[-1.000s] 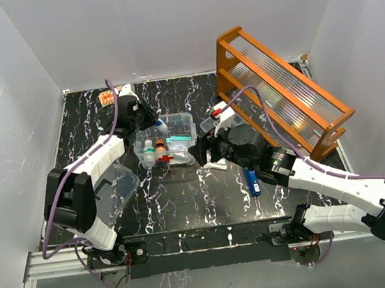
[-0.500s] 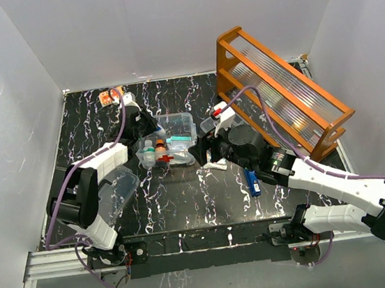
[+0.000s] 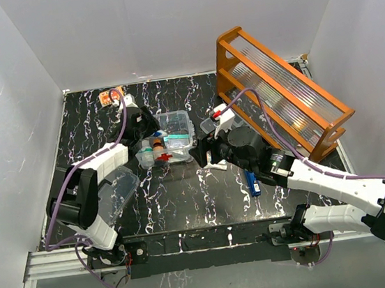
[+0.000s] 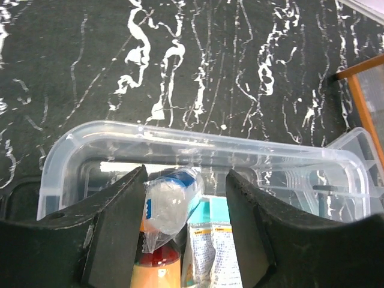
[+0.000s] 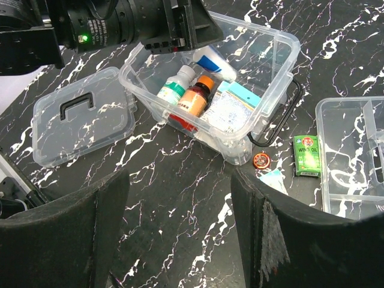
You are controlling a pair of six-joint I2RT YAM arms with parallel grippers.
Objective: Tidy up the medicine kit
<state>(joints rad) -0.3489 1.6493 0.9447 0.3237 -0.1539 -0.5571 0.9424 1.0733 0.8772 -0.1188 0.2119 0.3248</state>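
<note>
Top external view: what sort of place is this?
Probably a robot test cell: white walls boxing in a black marble-pattern table, left arm and right arm bolted at its near edge, props like the medicine kit.

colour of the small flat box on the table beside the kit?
Green. The box has some lettering on top; the right wrist view shows it best.

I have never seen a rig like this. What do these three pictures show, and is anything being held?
Two robot arms with two-finger grippers work at a black marbled table. One picture looks down from above; the others come from wrist cameras. The left gripper stands open over the small clear plastic box, a little white blue-capped bottle between its fingers, unclamped. The right gripper is open and empty. Nearby: the clear lid with dark handle, a green packet, a large orange wooden rack.
</note>
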